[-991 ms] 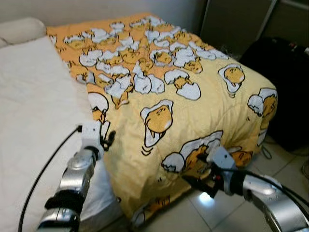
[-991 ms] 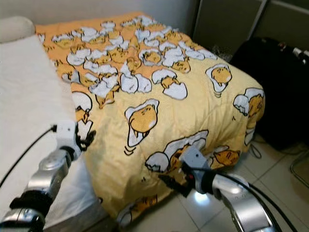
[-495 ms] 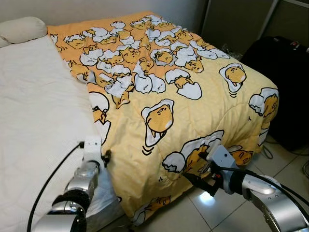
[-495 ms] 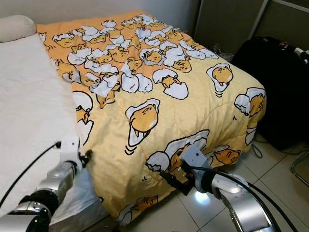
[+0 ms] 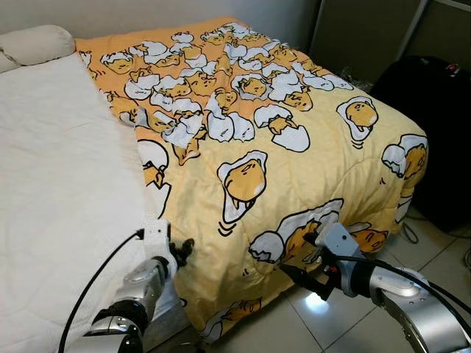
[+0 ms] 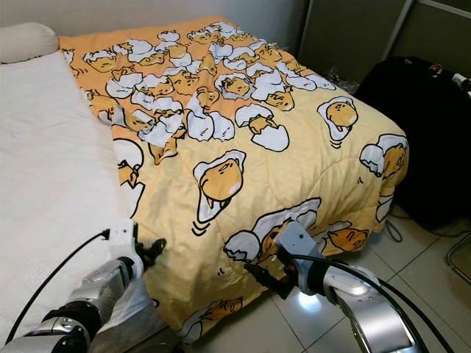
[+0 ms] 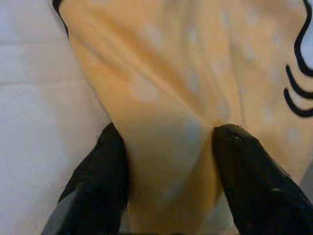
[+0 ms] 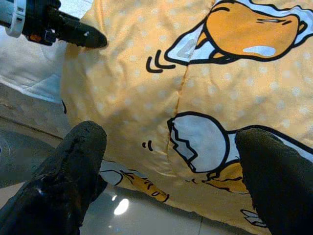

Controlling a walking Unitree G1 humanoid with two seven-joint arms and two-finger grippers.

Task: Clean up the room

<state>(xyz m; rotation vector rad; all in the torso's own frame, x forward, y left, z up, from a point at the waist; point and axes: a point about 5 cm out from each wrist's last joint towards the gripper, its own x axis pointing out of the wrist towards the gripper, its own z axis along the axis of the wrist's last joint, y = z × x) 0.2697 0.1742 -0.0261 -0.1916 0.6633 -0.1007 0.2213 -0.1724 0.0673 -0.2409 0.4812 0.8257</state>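
Observation:
A yellow blanket (image 5: 250, 125) printed with egg characters covers the right half of the bed and hangs over its foot. My left gripper (image 5: 184, 248) is at the blanket's left edge near the bed's front corner. In the left wrist view its black fingers (image 7: 105, 166) are apart, with the yellow fabric (image 7: 171, 122) between them. My right gripper (image 5: 293, 273) hovers low beside the hanging foot edge, above the floor. It is open, with its fingers (image 8: 73, 171) wide apart and the blanket (image 8: 195, 98) just beyond them.
The bare white mattress (image 5: 59, 162) takes up the bed's left half, with a pillow (image 5: 33, 43) at its head. A black bag (image 5: 434, 118) stands right of the bed against a dark cabinet. Glossy tiled floor (image 5: 324, 323) lies below the foot.
My left gripper has slid along the blanket's edge toward the foot of the bed. The right arm has stayed where it was.

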